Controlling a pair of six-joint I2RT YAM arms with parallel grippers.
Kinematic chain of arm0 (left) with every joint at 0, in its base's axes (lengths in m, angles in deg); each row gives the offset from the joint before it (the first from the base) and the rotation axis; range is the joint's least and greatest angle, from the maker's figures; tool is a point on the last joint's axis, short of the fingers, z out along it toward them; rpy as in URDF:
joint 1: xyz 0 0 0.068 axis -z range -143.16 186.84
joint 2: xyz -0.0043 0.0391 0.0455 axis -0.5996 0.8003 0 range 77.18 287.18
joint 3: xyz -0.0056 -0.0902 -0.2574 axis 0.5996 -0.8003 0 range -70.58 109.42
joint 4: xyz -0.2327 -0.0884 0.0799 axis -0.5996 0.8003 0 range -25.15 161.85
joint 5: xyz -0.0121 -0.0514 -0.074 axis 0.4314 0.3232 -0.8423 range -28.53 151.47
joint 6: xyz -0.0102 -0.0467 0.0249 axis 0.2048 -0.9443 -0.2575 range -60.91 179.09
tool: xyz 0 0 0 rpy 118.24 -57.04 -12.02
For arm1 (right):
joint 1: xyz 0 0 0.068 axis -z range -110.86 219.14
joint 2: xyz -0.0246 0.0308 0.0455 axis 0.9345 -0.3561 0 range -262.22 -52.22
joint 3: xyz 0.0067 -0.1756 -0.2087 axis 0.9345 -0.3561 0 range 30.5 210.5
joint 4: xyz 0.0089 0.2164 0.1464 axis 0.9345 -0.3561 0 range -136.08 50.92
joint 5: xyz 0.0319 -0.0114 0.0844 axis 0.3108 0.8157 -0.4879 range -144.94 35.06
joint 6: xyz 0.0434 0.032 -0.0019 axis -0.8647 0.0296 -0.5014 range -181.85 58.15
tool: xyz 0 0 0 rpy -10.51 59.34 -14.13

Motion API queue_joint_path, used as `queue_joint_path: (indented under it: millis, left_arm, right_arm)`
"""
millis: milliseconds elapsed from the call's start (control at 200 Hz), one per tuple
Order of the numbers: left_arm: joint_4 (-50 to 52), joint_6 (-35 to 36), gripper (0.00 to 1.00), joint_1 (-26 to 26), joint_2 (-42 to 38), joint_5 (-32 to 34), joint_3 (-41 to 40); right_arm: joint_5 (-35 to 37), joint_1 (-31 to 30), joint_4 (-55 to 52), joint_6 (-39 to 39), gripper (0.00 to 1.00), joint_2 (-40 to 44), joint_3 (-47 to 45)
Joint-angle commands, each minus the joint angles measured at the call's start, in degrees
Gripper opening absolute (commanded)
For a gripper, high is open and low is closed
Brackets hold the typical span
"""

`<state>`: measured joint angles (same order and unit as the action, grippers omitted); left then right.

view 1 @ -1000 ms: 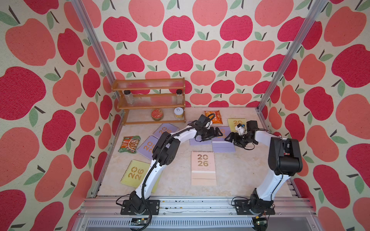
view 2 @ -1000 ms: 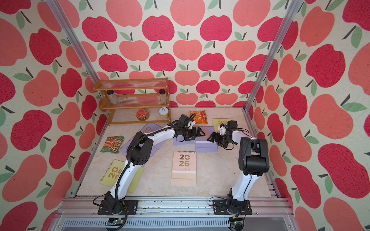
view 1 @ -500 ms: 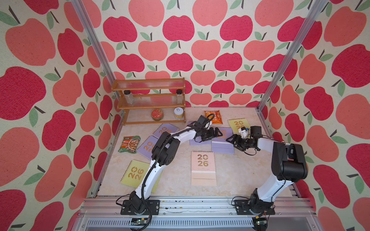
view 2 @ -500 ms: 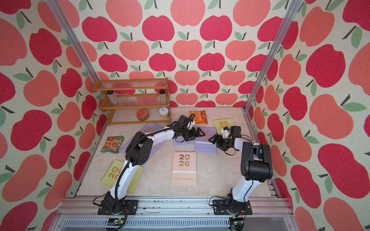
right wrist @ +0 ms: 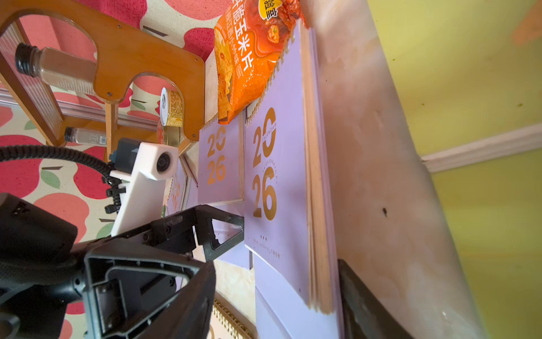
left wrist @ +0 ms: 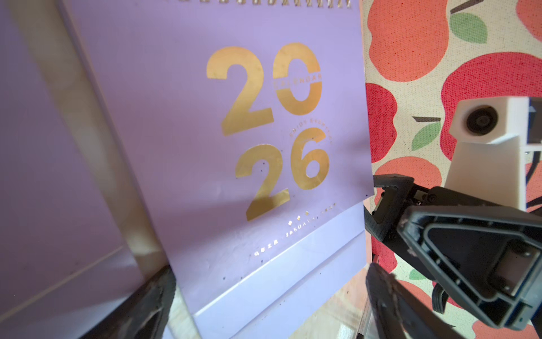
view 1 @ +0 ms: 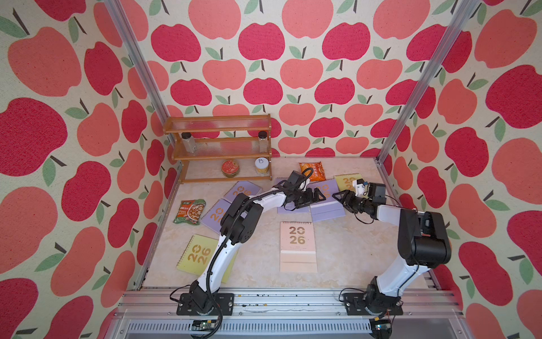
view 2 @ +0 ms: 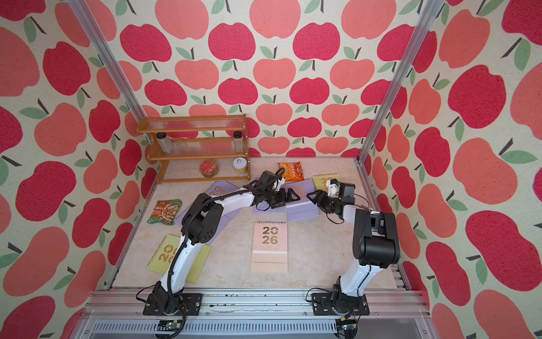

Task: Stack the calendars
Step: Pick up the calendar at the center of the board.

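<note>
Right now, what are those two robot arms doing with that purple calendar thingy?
Both arms are reaching for one lavender calendar tilted up on one side near the back of the table. The left hand is wide open at one side of it. The right hand has its open fingers around the opposite edge and is not gripping yet. Other calendars, like the peach calendar and a yellow-green calendar, lie spread out, so I see no pile yet.
</note>
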<state>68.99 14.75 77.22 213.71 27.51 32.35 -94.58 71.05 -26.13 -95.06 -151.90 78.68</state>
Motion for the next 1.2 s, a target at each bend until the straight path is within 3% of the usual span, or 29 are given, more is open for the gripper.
queue_joint_path:
  millis: [0,230,390,605,830,1040,1196]
  left_arm:
    - [4.85,-1.87,1.0,0.84,0.42,0.01,-2.85]
    - [3.59,-2.27,1.0,0.84,-0.81,0.38,-3.79]
    - [3.04,-2.28,1.0,0.86,-1.5,0.38,-4.01]
    - [-0.91,-3.28,1.0,-0.2,-5.68,-0.88,-6.12]
    - [-4.47,-3.45,1.0,-2.37,-16.78,-3.77,-7.15]
    - [-10.43,-4.8,0.99,-5.1,-26.97,-8.34,-12.44]
    - [-19.71,-9.86,1.0,-11.29,-34.36,-11.8,-23.13]
  right_arm:
    - [-1.67,0.04,2.52,-0.92,0.48,-1.27,0.3]
    - [-1.24,0.05,2.35,-0.52,0.26,-1.79,0.01]
    - [-1.15,0.17,1.79,-0.03,0.0,-1.08,-0.11]
    - [1.94,0.82,-7.07,4.65,0.0,5.12,1.45]
    - [7.31,2.03,-23.55,12.34,0.0,17.61,6.46]
    - [1.1,3.09,-31.3,12.32,0.0,25.32,12.04]
    - [-8.95,3.19,-24.26,3.48,0.0,27.95,12.49]
